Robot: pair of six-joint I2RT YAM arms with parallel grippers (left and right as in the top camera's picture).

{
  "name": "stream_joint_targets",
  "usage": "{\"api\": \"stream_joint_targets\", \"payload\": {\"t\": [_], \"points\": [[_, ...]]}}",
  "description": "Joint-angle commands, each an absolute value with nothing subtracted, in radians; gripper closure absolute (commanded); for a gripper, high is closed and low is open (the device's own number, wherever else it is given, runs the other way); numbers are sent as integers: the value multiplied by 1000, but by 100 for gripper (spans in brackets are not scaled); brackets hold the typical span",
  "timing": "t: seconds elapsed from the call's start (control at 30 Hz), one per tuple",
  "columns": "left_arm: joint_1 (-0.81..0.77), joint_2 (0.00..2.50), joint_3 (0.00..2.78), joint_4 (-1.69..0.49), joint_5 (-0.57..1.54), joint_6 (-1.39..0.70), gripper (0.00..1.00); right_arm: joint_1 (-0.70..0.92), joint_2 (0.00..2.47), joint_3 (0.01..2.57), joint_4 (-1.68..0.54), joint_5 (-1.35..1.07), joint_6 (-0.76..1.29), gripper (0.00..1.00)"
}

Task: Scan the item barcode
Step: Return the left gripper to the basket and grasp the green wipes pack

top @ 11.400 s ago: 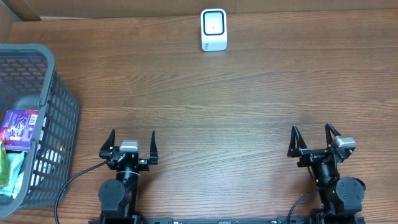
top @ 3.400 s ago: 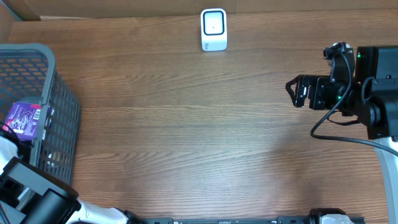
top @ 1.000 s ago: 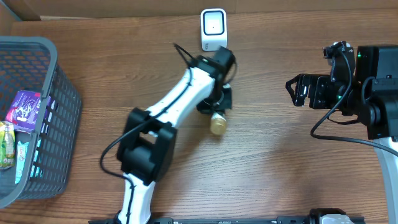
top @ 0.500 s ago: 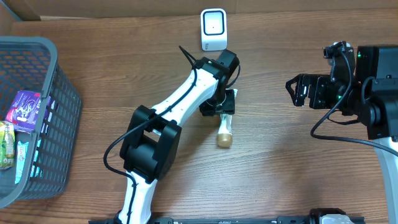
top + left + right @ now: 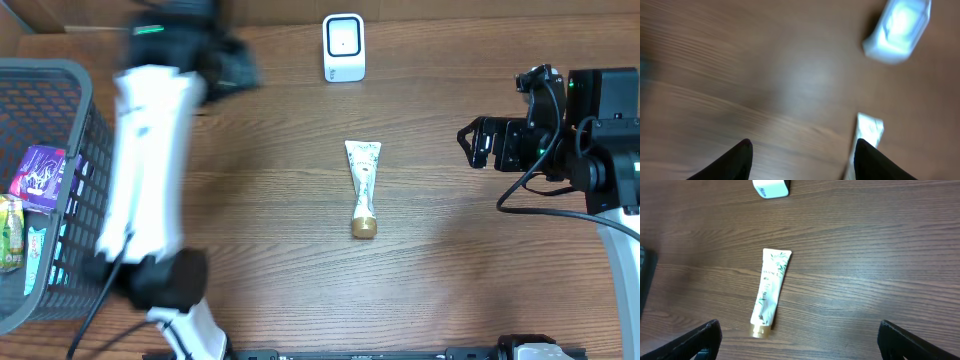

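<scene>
Overhead view: the tube [image 5: 362, 187] lies flat and untouched mid-table, crimped end toward the scanner [image 5: 343, 47], a spot that likely suits either arm for a fresh grasp. Note that the left gripper [image 5: 802, 155] stands open over bare wood, holding nothing, while the right gripper [image 5: 800, 335] hangs wide open and empty, well apart from the tube. No barcode shows on the upturned face, so you probably must turn the tube before presenting it.

surface: brown wood-grain table [image 5: 300, 250], spread below the right gripper [image 5: 466, 148] | far edge: tan board [image 5: 450, 8] | light: even, soft sheen on wood
</scene>
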State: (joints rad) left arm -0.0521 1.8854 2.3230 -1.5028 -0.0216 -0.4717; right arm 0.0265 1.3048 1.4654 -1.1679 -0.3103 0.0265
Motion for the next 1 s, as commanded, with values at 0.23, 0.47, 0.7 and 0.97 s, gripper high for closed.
{"api": "stream_joint_targets", "payload": {"t": [0.23,0.47,0.7,0.97], "points": [[472,1740,2356,-1612,-56,-453,37,22,1306,1494,-1161,-315,25,0],[740,1759,2230,-1548,-51,-495,23,22,1306,1494,-1177,-315,25,0],[813,1761,1974,-1346,-34,-488,0,22,1306,1494,-1177,-315,25,0],[846,1762,1747,-1213,-36,-480,0,22,1306,1494,-1177,-315,25,0]]}}
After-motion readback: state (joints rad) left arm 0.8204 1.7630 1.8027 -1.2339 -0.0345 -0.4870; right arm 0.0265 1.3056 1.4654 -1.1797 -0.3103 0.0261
